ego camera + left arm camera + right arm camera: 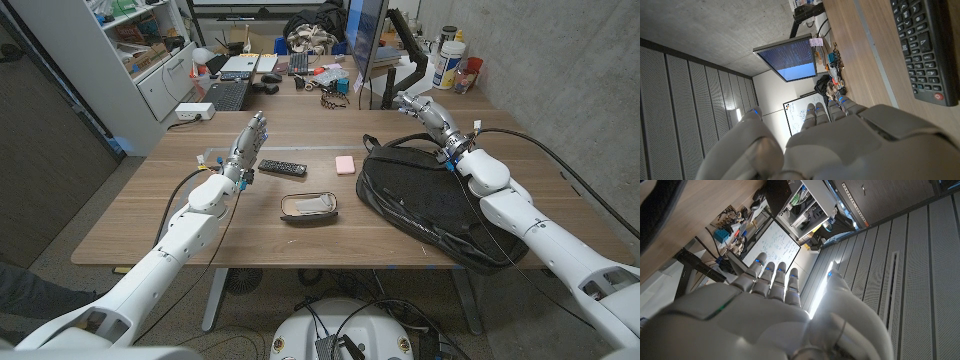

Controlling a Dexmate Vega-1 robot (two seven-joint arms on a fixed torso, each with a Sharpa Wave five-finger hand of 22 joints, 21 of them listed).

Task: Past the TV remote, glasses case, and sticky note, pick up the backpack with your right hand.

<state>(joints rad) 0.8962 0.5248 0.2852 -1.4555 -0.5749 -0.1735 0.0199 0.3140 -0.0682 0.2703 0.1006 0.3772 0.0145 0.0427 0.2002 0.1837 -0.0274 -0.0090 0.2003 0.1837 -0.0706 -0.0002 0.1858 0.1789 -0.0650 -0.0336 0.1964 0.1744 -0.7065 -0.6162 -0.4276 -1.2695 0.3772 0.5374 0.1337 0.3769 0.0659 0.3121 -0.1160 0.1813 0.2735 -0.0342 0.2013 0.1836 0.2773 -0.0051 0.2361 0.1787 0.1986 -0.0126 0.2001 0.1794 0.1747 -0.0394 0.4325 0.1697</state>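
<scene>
Approach step, nothing grasped yet; right hand hovers over the table's far right part, just past the backpack's far end, fingers extended and slightly apart, holding nothing; the right wrist view shows them straight, side by side; backpack lies flat on the right half of the table, reaching the near right edge, straps and top loop toward the far end by that hand; next move, as I judge it: bring the hand down, curl fingers round the loop or strap, lift; left hand is held level, fingers forward, spread, empty, left of centre, beside the TV remote; glasses case mid-table, sticky note just off the bag's left edge; none block the reach; loose cable near the wrist may snag
</scene>
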